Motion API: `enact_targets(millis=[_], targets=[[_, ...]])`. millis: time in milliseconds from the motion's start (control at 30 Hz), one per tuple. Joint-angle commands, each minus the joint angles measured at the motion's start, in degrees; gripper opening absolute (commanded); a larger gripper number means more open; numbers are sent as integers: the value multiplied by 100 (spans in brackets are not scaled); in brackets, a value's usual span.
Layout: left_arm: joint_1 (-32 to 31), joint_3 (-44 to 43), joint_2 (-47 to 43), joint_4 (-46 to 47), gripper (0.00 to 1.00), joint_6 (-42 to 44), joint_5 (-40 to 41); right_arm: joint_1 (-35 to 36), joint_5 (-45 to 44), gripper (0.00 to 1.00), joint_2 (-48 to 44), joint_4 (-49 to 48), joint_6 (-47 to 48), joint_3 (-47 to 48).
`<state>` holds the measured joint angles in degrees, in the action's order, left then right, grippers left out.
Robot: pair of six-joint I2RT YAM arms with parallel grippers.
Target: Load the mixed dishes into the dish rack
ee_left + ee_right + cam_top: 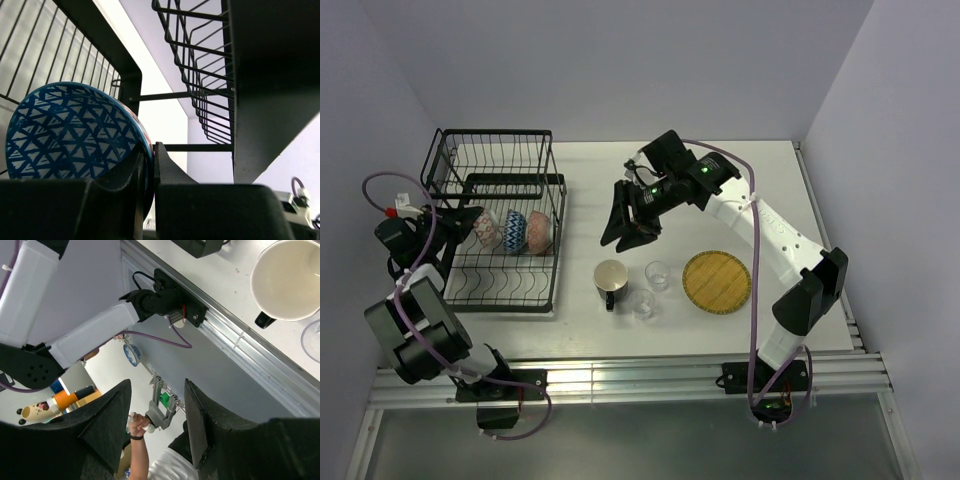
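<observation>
The black wire dish rack [558, 215] stands at the left. Three patterned bowls stand on edge in its lower tier: the leftmost [487, 228], a blue one [513, 231] and an orange-red one [539, 232]. My left gripper [468, 224] reaches the leftmost. The left wrist view shows that gripper [149, 160] shut on the rim of a bowl with blue triangles [70, 132]. My right gripper [625, 238] hangs open and empty above the table, beyond the dark mug [611, 278]. Two clear glasses [658, 274], [643, 303] and the yellow plate [717, 281] lie beside the mug.
The rack's raised upper basket [495, 155] sits at the back left. The right wrist view looks past its open gripper [157, 385] over the table's railed near edge [260, 360], with the mug's cream inside [287, 280] at top right. Walls close the table on three sides.
</observation>
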<state>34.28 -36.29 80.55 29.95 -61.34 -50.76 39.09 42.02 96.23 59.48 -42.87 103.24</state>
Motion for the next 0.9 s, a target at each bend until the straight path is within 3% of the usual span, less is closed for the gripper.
enact_targets(millis=[0, 200, 667, 733, 867], targets=[[96, -457, 91, 863, 0, -1, -740, -68, 17, 54, -192, -191, 77, -181], [324, -502, 487, 907, 0, 166, -1225, -147, 34, 54, -131, -279, 51, -199], [597, -396, 1313, 1995, 0, -351, -2464, -218, -1, 54, -86, -473, -2, -392], [623, -370, 1489, 2320, 0, -588, -2517, -218, -27, 54, -130, -551, -19, -445], [685, -238, 1980, 4048, 0, -1781, -2649, -218, -54, 54, -262, -745, -168, -691]])
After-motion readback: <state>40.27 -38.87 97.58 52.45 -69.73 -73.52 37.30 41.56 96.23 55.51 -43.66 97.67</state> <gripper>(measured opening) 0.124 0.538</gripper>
